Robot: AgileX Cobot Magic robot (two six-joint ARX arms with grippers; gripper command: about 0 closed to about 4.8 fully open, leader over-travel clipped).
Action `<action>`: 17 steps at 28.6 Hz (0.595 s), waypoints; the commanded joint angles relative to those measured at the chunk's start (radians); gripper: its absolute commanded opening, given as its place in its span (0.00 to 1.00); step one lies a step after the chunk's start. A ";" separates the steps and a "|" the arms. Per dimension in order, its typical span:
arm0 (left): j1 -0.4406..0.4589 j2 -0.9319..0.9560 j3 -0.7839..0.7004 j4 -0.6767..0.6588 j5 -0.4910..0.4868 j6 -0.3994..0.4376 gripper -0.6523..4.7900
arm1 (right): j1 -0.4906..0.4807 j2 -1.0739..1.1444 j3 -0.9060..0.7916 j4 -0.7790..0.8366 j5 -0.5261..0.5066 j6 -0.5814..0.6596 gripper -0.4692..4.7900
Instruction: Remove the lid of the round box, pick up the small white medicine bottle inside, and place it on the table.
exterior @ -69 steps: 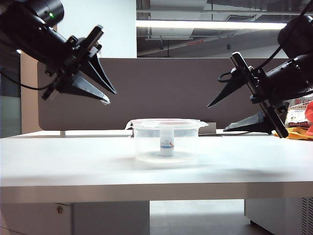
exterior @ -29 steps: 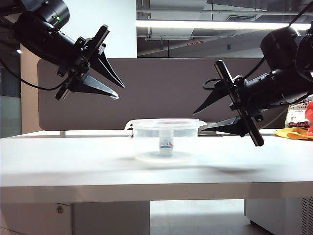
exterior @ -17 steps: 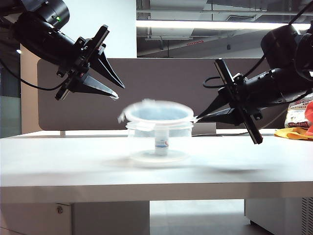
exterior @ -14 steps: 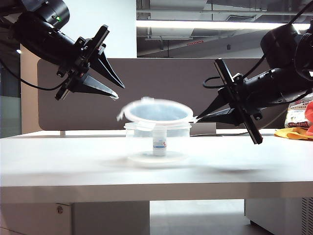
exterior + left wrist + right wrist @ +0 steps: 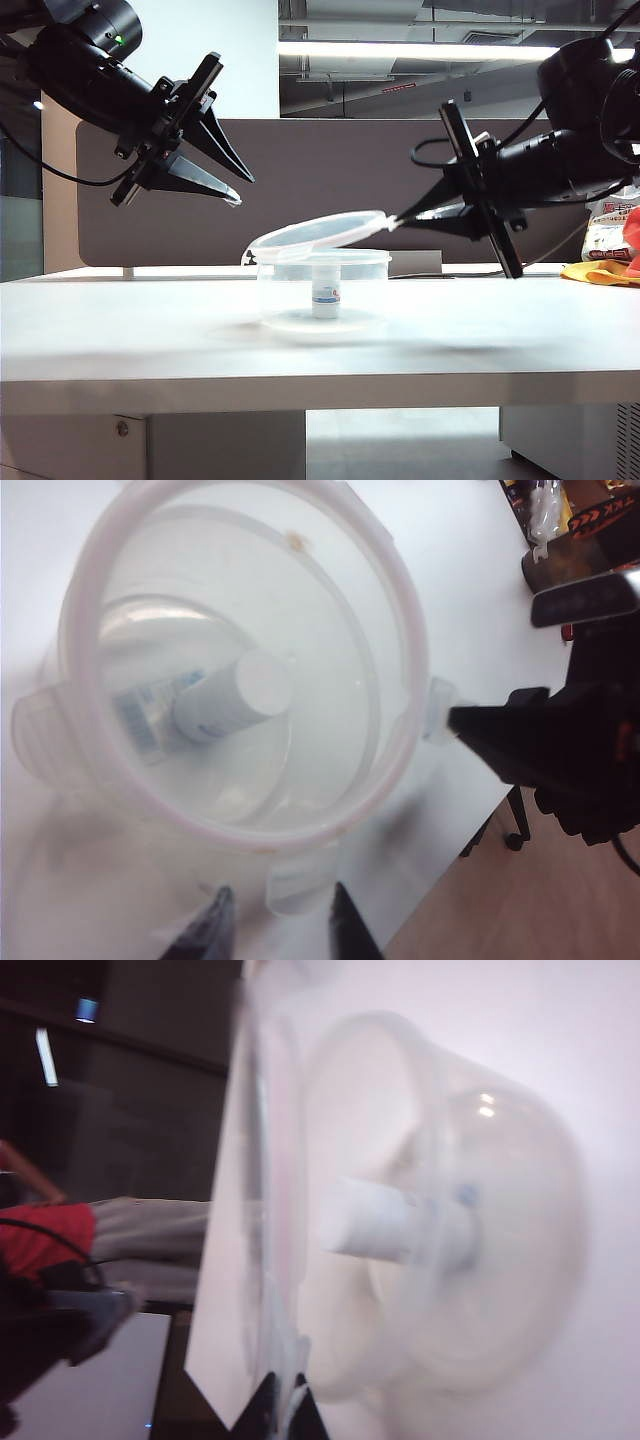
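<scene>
The right gripper point(image 5: 400, 221), its two black pointed fingers drawn together, pinches the small pull tab at the right edge of the thin round lid of frosted clear plastic point(image 5: 318, 232), holding that side raised so the disc slants down to the left, where its low edge meets the rim of the clear round plastic box point(image 5: 322, 290). In the right wrist view the fingertips of this gripper point(image 5: 280, 1400) meet on the lid's edge point(image 5: 250, 1210), the tub point(image 5: 480, 1240) blurred beyond it. The box stands on the wide white table point(image 5: 120, 340) near the middle, and the small white medicine bottle with a blue-and-red label point(image 5: 324, 292) stands upright on its floor, seen through the wall. The left gripper point(image 5: 232, 190) hangs in the air up and to the left of the box, well apart from it, its black fingers parted and empty. In the left wrist view, that gripper's fingertips point(image 5: 275, 925) frame the box's rim point(image 5: 90, 770) from above, the bottle point(image 5: 225, 700) showing through the lid point(image 5: 340, 660), and the black right gripper point(image 5: 465, 720) holds the tab at the lid's edge. A dark grey-brown divider panel point(image 5: 330, 170) backs the table at the far side.
</scene>
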 commanded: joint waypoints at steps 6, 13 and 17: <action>0.000 -0.002 0.007 -0.009 0.006 0.016 0.35 | 0.000 -0.004 0.002 0.243 -0.034 0.133 0.09; 0.000 -0.002 0.007 -0.022 0.003 0.028 0.35 | -0.002 -0.004 0.020 0.433 -0.045 0.246 0.09; 0.000 -0.002 0.007 -0.022 0.003 0.028 0.35 | -0.001 -0.004 0.073 0.457 -0.087 0.265 0.09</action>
